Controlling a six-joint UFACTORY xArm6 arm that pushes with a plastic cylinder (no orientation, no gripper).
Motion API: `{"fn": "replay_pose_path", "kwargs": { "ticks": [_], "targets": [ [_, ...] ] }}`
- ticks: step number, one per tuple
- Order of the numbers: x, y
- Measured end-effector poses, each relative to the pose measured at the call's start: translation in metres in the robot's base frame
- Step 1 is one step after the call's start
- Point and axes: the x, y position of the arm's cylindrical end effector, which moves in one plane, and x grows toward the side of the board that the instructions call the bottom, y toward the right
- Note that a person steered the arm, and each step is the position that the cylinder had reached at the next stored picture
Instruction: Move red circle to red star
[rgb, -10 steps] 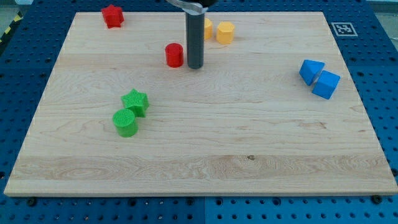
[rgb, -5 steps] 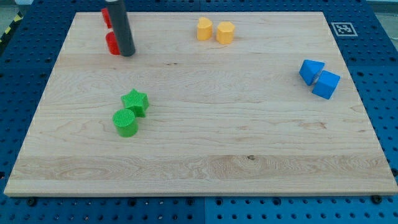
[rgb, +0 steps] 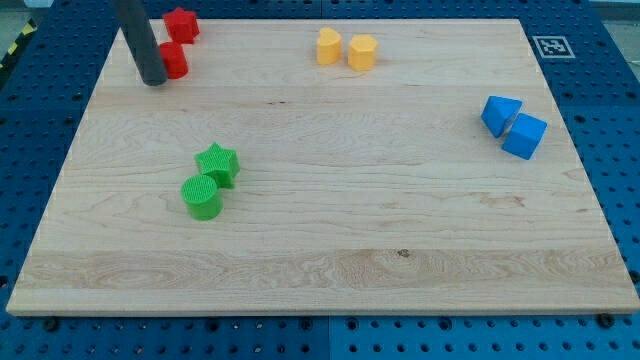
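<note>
The wooden board (rgb: 330, 250) fills the view. Near its top-left corner the red circle (rgb: 174, 59) sits just below the red star (rgb: 181, 24), close beside it or perhaps touching. My tip (rgb: 155, 81), a bare rod with no fingers to open or close, rests against the circle's left side. The delivery looks nearly done; I judge only a small nudge upward remains.

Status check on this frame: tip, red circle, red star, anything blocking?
My tip at red circle's left side. Circle just below red star, nearly touching. Nothing between them.
</note>
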Motion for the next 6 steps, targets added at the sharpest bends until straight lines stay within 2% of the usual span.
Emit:
{"fn": "replay_pose_path", "kwargs": {
  "ticks": [5, 6],
  "targets": [
    [-0.041, 0.002],
    [-0.002, 0.000]
  ]
}}
